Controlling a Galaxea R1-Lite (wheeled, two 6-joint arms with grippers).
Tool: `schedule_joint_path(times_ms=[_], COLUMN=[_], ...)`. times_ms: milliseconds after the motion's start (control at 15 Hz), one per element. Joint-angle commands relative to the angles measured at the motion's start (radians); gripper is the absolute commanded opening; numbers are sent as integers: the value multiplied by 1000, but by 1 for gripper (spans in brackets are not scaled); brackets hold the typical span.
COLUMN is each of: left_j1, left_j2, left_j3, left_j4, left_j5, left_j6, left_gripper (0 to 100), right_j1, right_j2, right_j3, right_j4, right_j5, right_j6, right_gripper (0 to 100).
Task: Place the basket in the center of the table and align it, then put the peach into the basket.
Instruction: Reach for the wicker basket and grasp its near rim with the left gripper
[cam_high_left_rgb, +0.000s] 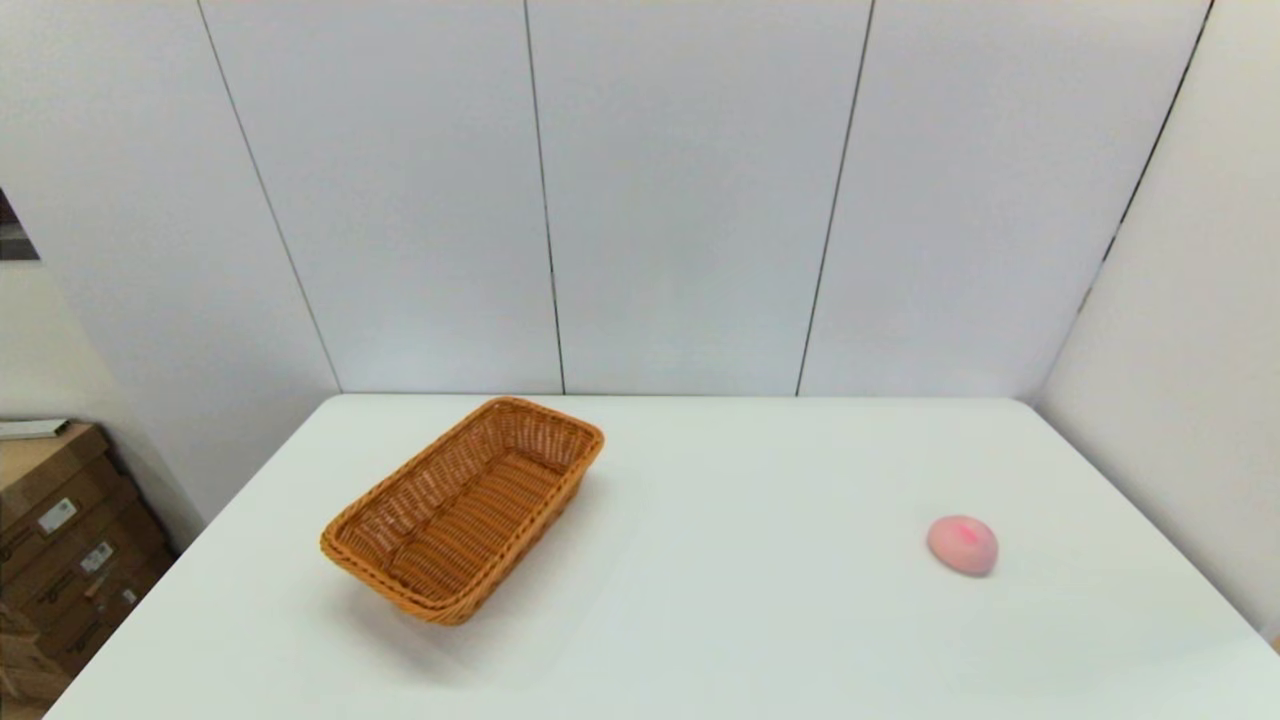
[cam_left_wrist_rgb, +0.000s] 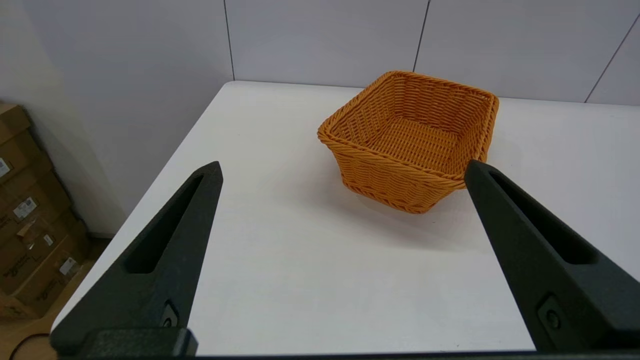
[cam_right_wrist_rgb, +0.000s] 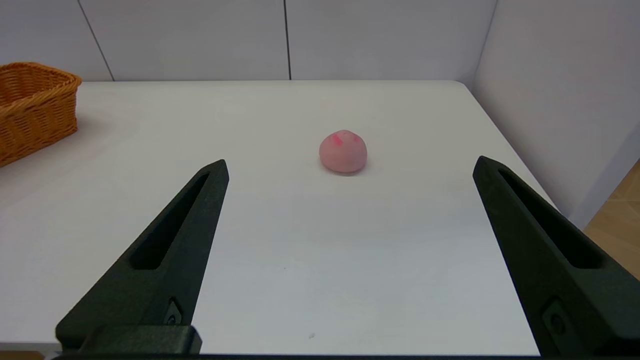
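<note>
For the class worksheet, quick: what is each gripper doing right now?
Left gripper: open, empty, short of the basket.
Right gripper: open, empty, short of the peach.

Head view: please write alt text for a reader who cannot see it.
An empty wicker basket sits turned at an angle on the left part of a white table, and a pink peach lies far to its right. No arm shows; pale wall panels stand behind.

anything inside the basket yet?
No. The basket shows only bare woven floor and walls in head and left wrist views. The near wall hides a thin strip of floor. The peach sits apart on the table, to the right.
</note>
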Motion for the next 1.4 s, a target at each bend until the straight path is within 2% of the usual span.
schedule_joint_path(times_ms=[67, 533, 667, 800, 1067, 1267, 1400], left_j1=[0, 0, 0, 2, 2, -6, -81], left_j2=[0, 0, 76, 254, 751, 1054, 1238], left_j3=[0, -41, -193, -341, -552, -676, -750], left_j4=[1, 10, 131, 211, 233, 345, 447], left_j5=[1, 10, 24, 20, 24, 20, 17], left_j6=[-1, -2, -33, -159, -429, -607, -760], left_gripper=[100, 100, 100, 100, 100, 100, 100], right_j1=[0, 0, 0, 0, 0, 0, 0], right_j2=[0, 0, 0, 0, 0, 0, 0], right_j3=[0, 0, 0, 0, 0, 0, 0], right_j4=[-1, -1, -1, -1, -1, -3, -3], right_j5=[0, 0, 0, 0, 0, 0, 0], right_j6=[0, 0, 0, -2, -2, -3, -2], right_gripper=[100, 100, 100, 100, 100, 100, 100])
